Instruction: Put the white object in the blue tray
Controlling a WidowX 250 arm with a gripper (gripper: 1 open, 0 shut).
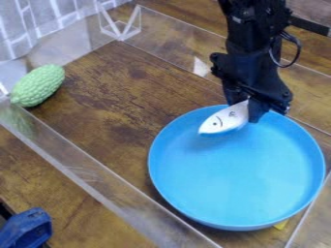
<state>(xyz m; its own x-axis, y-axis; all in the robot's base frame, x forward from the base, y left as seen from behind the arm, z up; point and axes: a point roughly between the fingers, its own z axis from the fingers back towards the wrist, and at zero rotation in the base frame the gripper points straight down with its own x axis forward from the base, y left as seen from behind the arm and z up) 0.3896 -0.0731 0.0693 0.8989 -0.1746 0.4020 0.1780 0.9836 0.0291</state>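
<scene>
The white object (222, 122), a small fish-shaped toy with a dark eye, hangs by its tail from my black gripper (245, 108). The gripper is shut on it. The toy's head points left and slightly down, just above the far left inner edge of the blue tray (246, 184). That tray is a wide round plate with a low rim, lying on the wooden table at the lower right. My arm comes down from the top of the view and hides the toy's tail end.
A green bumpy gourd (37, 85) lies at the left edge of the table. Clear plastic pieces (119, 19) stand at the back left. A blue plastic object (23, 231) shows at the bottom left corner, below the table edge.
</scene>
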